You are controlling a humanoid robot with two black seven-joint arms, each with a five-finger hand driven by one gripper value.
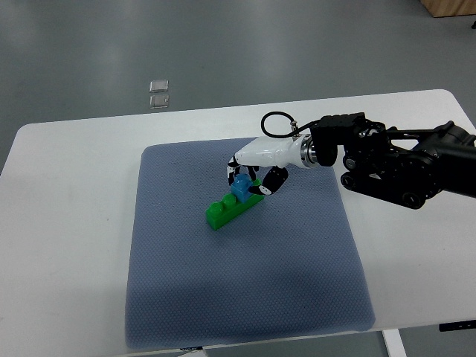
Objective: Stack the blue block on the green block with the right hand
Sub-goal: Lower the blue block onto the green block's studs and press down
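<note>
On grey mat [245, 282], right robot hand [253, 175] grips blue block [242, 190] atop green block [232, 206].

White rounded desk [74, 193], blue-grey fabric mat [245, 297] on it, glossy grey floor [223, 44], two small clear squares [158, 93] on the floor, wooden furniture corner [450, 7]

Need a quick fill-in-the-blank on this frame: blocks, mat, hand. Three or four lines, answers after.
1. The blue block sits on top of the ______ block.
2. The green block lies on a ______ mat that covers part of the white table.
3. The fingers of the ______ hand curl around the blue block.
4. The working arm comes in from the picture's ______ edge.

Answers: green; grey-blue; right; right
</note>
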